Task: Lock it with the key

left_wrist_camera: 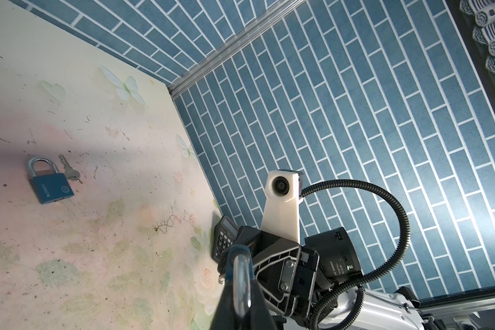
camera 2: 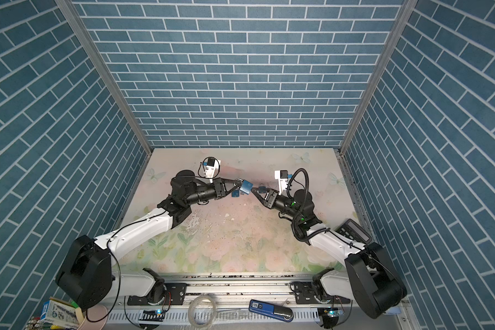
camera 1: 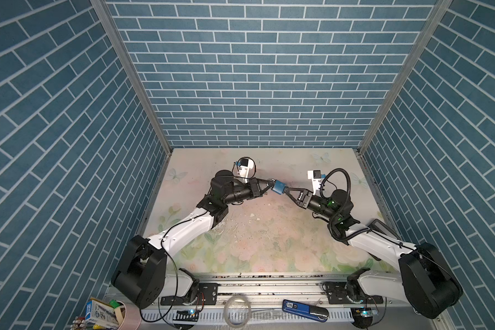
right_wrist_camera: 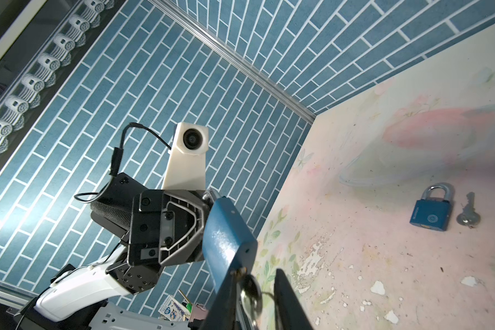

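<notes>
- Blue metal padlock: heavy, rigid, slick; left gripper clamped on steel shackle.
- Right gripper narrow around small silver key, contact unclear; pinch its flat head.

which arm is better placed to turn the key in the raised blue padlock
Right. The right claw straddles the small silver key in the blue metal padlock's base. The left claw is shut on the padlock's steel shackle, holding it up.
</notes>
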You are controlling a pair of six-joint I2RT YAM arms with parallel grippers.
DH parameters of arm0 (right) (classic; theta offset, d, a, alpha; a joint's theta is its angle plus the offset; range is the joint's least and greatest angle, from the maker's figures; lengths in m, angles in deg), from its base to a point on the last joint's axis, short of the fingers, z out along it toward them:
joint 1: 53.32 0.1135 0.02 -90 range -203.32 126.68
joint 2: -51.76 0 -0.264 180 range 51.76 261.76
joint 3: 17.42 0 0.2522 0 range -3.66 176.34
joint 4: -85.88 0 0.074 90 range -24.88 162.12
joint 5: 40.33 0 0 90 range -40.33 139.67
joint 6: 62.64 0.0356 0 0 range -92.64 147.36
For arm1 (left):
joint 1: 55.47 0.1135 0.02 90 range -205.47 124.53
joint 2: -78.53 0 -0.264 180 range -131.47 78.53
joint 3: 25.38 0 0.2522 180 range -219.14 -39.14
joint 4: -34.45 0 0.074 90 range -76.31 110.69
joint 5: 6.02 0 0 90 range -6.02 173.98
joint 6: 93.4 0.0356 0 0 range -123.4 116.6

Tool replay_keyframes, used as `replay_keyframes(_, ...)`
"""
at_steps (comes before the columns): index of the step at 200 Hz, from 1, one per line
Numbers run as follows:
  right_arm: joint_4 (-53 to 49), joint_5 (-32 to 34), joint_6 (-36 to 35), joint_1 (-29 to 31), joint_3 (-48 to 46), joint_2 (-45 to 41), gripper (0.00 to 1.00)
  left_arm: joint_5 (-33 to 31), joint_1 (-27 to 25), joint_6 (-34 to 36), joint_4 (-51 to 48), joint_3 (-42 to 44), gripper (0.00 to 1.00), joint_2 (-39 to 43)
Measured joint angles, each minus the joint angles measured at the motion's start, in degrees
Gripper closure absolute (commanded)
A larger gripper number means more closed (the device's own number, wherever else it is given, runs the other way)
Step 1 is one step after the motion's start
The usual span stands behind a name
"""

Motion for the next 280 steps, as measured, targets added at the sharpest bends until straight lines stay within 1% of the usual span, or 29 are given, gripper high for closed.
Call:
replay_keyframes(97, 2.9, -1.0, 1.3, 0.0, 0.0, 0.9, 0.81, -0.2, 0.0, -1.1, 3.1, 1.2, 1.00, -0.4)
replay_keyframes(123, 4.1, -1.2, 2.1, 0.0, 0.0, 1.7, 0.75, -0.4, 0.0, -1.5, 3.9, 1.3, 1.00, -0.5)
replay_keyframes(138, 4.7, -1.2, 2.6, 0.0, -0.1, 2.3, 0.75, -0.5, 0.0, -1.9, 4.6, 1.3, 1.00, -0.6)
replay_keyframes(174, 5.8, -1.2, 3.1, 0.0, -0.7, 2.6, 0.83, -0.4, 0.0, -2.6, 5.2, 1.3, 1.00, -1.1)
replay_keyframes(233, 7.5, -2.0, 4.5, 0.0, -0.7, 2.5, 1.00, -1.1, 0.2, -3.2, 6.3, 2.1, 1.00, -1.1)
replay_keyframes(280, 7.9, -0.8, 4.6, -0.1, -2.1, 1.7, 1.00, -0.4, 0.1, -3.1, 6.9, 2.1, 1.00, -1.9)
